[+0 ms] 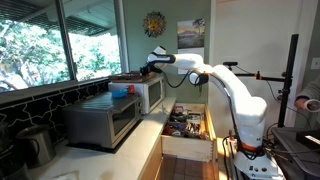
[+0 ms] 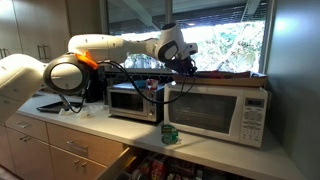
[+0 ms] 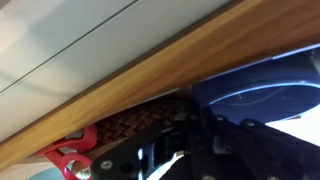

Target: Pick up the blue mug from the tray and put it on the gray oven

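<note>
- Jaws: dark parts fill the bottom of the wrist view, right up against the mug. They are clamped on it. In both exterior views they sit low over the tray.
- Mug point(image 3: 265, 90): bright blue, at the upper right of the wrist view, in the jaws and next to a reddish-brown patterned surface. It cannot be made out in the exterior views.
- Tray point(image 2: 235, 73): flat, reddish-brown, lying on top of the microwave.
- Red item point(image 3: 68, 160): lower left of the wrist view, beside the patterned surface; kind unclear.
- Microwave point(image 2: 215, 112): white, on the table, beside the oven.
- Oven point(image 1: 103, 122): silver-gray with a dark glass door. A blue item point(image 1: 120, 90) stands on its top.
- Arm point(image 1: 235, 95): white, stretched from its base across to the microwave top.
- Roll of tape point(image 2: 170, 133): green, on the table point(image 2: 235, 152) in front of the microwave.
- Drawer point(image 1: 187, 125): open, full of small items, below the arm.
- Jug point(image 1: 38, 145): dark metal, on the table, on the oven's far side from the microwave.
</note>
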You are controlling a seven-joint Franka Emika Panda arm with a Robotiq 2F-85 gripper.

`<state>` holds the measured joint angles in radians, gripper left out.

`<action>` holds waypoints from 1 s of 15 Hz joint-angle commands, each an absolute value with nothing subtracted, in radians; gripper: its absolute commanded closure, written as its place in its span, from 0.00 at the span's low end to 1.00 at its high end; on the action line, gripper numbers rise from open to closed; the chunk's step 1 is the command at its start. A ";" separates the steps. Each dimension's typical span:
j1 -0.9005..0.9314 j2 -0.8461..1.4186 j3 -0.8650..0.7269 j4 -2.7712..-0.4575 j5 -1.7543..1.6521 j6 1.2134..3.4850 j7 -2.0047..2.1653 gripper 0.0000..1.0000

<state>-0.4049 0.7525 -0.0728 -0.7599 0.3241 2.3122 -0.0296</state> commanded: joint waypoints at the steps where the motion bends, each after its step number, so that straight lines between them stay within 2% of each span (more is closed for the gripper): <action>1: -0.406 0.753 -0.089 -0.700 0.294 2.196 -0.024 0.99; 8: -0.396 0.737 -0.128 -0.584 0.211 2.021 -0.039 0.99; 15: -0.362 0.720 -0.120 -0.509 0.168 2.054 -0.051 0.99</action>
<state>-0.3846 0.7332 -0.1160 -0.5389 0.1871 2.0578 -0.0341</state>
